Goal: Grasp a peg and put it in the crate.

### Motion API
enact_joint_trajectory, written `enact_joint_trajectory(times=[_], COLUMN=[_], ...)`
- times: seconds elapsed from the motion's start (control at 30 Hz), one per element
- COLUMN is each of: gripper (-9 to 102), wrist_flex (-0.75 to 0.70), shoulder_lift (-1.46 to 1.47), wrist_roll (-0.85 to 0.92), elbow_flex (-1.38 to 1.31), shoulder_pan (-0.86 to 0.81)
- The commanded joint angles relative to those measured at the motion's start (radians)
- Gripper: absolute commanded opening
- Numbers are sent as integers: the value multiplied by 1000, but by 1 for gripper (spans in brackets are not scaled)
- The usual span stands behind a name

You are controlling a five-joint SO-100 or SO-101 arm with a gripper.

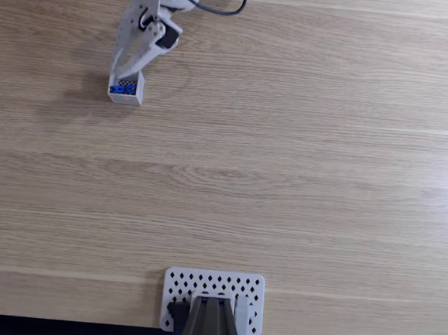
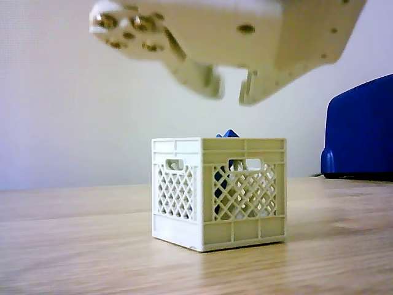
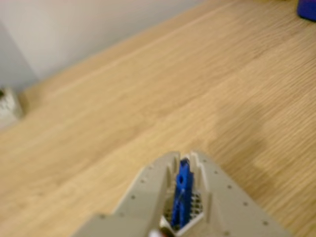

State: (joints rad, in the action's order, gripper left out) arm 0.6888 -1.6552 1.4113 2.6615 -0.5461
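Observation:
The small white crate point(image 2: 184, 192) stands on the wooden table, at the upper left in the fixed view point(image 1: 135, 92). The blue peg point(image 2: 229, 133) leans inside it, its tip poking just above the rim; it shows as a blue spot in the fixed view point(image 1: 121, 90). My gripper point(image 2: 230, 92) hovers directly above the crate, open by a small gap, its fingertips clear of the peg's tip. In the wrist view the peg point(image 3: 182, 195) stands in the crate point(image 3: 197, 221) below, between the two fingers of my gripper point(image 3: 185, 158).
A white perforated plate point(image 1: 249, 290) with a dark mount on it lies at the table's near edge in the fixed view. A large blue object point(image 2: 361, 129) sits to the right, behind the crate. A wall runs along the table's far side.

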Motion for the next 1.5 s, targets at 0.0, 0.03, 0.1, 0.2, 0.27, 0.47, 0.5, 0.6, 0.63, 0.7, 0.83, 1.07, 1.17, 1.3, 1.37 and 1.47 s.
enact_joint_trajectory(times=[0.0, 0.03, 0.1, 0.2, 0.27, 0.47, 0.5, 0.6, 0.63, 0.7, 0.83, 1.07, 1.17, 1.3, 1.37, 1.47], gripper=[-1, -1, -1, -1, -1, -1, -1, -1, -1, -1, -1, -1, -1, -1, -1, -1], wrist_flex=[32, 32, 29, -11, -61, -371, -442, -669, -750, -911, -1172, -1371, -1410, -1448, -1465, -1502], shoulder_lift=[-255, -313, -436, -615, -721, -1039, -1091, -1241, -1287, -1368, -1505, -1678, -1681, -1681, -1681, -1681], wrist_roll=[-144, -201, -324, -520, -630, -881, -919, -1062, -1114, -1220, -1382, -1451, -1466, -1468, -1468, -1468], elbow_flex=[37, 58, 104, 156, 179, 305, 324, 356, 359, 359, 357, 394, 399, 400, 400, 400], shoulder_pan=[77, 97, 146, 245, 314, 457, 474, 522, 534, 551, 565, 569, 571, 569, 569, 569])
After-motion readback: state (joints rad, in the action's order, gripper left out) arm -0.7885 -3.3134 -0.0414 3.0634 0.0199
